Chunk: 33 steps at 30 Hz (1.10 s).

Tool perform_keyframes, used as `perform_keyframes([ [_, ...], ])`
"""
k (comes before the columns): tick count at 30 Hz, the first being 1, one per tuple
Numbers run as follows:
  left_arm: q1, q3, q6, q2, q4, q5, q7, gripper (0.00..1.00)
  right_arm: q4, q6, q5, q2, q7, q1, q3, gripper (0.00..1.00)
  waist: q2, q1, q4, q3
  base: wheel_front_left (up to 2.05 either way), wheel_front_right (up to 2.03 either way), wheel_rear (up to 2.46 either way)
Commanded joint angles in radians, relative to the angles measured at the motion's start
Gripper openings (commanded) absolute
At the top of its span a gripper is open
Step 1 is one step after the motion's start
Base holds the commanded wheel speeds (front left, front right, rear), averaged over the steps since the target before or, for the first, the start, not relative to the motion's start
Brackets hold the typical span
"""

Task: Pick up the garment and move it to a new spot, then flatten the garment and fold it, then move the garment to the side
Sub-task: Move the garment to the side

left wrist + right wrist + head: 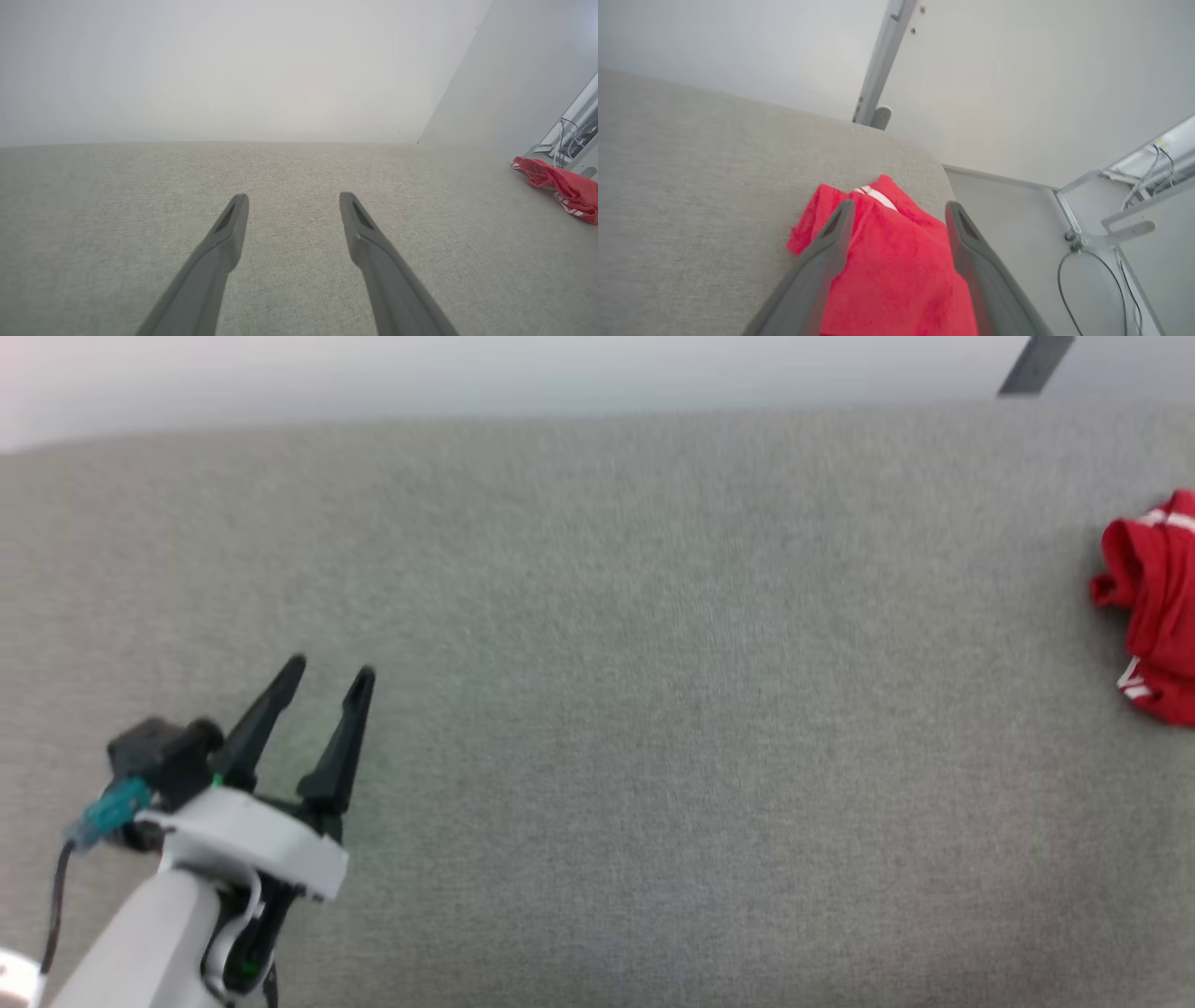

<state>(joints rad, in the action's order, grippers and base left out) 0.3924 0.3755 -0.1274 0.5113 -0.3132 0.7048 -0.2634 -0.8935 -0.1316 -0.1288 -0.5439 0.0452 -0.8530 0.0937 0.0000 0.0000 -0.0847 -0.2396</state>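
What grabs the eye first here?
The red garment, bunched at the far right edge of the grey fabric surface, is the one strong colour. In the right wrist view it lies crumpled near the surface's rounded corner, with the right gripper open and its fingers spread over it. The left gripper, also open, sits at the lower left of the head view over bare fabric.

Head: steeply down onto the tabletop. Left wrist: low along the left pincer. Right wrist: close over the garment, seen in all.
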Motion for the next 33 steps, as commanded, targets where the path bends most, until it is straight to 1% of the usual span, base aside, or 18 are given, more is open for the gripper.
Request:
perform_keyframes([
  [1,-0.03,-0.011,0.002,-0.001,-0.001,-0.005,-0.001,1.0,0.005,0.002,-0.012,0.01,-0.019,0.029,0.012,1.0,0.0,0.0,0.033,0.088,0.0,0.0,0.0],
  [7,-0.14,-0.076,0.025,0.002,0.018,-0.02,-0.001,1.0,0.048,0.002,-0.079,0.046,-0.107,0.13,0.073,1.0,0.0,0.0,0.051,0.173,0.0,0.0,0.0],
  [15,-0.277,-0.155,0.055,0.006,0.044,-0.037,-0.001,1.0,0.132,0.002,-0.144,0.084,-0.243,0.291,0.129,1.0,0.0,0.0,0.067,0.249,0.0,0.0,0.0],
  [18,-0.321,-0.185,0.06,0.004,0.056,-0.045,-0.001,1.0,0.167,0.002,-0.146,0.107,-0.277,0.346,0.125,1.0,0.0,0.0,0.068,0.264,0.0,0.0,0.0],
  [20,-0.349,-0.204,0.055,0.004,0.063,-0.055,-0.001,1.0,0.195,0.002,-0.134,0.122,-0.291,0.383,0.119,1.0,0.0,0.0,0.066,0.271,0.0,0.0,0.0],
  [24,-0.403,-0.246,0.045,-0.005,0.078,-0.076,-0.001,1.0,0.26,0.002,-0.104,0.157,-0.306,0.463,0.088,1.0,0.0,0.0,0.064,0.282,0.0,0.0,0.0],
  [27,-0.425,-0.264,0.046,-0.012,0.079,-0.091,-0.001,1.0,0.29,0.002,-0.083,0.168,-0.308,0.503,0.075,1.0,0.0,0.0,0.064,0.287,0.0,0.0,0.0],
  [28,-0.447,-0.284,0.04,-0.029,0.082,-0.087,-0.001,1.0,0.325,0.002,-0.064,0.18,-0.31,0.54,0.056,1.0,0.0,0.0,0.064,0.292,0.0,0.0,0.0],
  [31,-0.473,-0.321,0.038,-0.048,0.086,-0.102,-0.001,1.0,0.392,0.002,-0.045,0.202,-0.309,0.603,0.018,1.0,0.0,0.0,0.064,0.299,0.0,0.0,0.0],
  [32,-0.473,-0.321,0.038,-0.048,0.086,-0.102,-0.001,1.0,0.392,0.002,-0.045,0.202,-0.309,0.603,0.018,1.0,0.0,0.0,0.064,0.299,0.0,0.0,0.0],
  [33,-0.488,-0.344,0.036,-0.064,0.081,-0.111,-0.001,1.0,0.436,0.002,-0.031,0.214,-0.31,0.646,-0.002,1.0,0.0,0.0,0.065,0.304,0.0,0.0,0.0],
])
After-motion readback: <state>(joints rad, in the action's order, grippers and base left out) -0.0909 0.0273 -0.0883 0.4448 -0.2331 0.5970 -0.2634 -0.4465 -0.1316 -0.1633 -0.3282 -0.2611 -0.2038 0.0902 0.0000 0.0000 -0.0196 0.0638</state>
